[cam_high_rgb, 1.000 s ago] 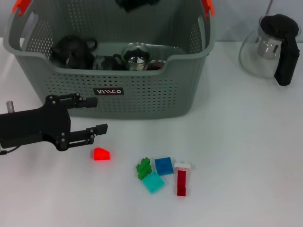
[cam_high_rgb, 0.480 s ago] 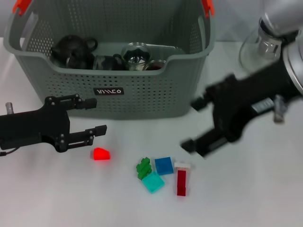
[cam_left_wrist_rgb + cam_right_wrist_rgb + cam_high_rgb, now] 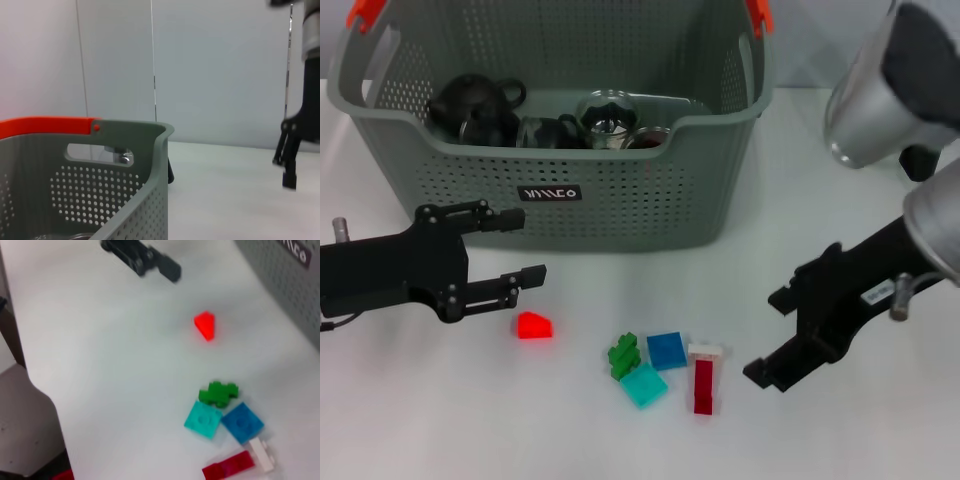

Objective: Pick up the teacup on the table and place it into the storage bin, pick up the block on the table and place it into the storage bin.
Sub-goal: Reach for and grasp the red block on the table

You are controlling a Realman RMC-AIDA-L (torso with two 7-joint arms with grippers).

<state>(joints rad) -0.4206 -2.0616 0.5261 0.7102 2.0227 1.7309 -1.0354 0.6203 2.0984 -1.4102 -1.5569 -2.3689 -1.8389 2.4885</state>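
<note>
The storage bin [image 3: 620, 205] stands at the back of the table, holding dark pots and cups. No teacup shows on the table. Several blocks lie in front of the bin: a red wedge [image 3: 533, 326] [image 3: 205, 325], and a cluster of green [image 3: 624, 354], blue [image 3: 667, 350], cyan [image 3: 644, 385], white [image 3: 706, 351] and dark red [image 3: 704, 387] pieces. My left gripper [image 3: 528, 245] hovers open just left of the red wedge. To the right of the cluster, my right gripper [image 3: 768, 338] hangs open and holds nothing.
A glass teapot sits at the back right, mostly hidden behind my right arm, with only its black handle [image 3: 920, 160] showing. The left wrist view shows the bin's rim [image 3: 132, 131] and orange handle clip [image 3: 45, 126]. A table edge runs along one side of the right wrist view.
My right arm has swung in from over the bin and come down beside the block cluster. The left arm and all the blocks stay where they were.
</note>
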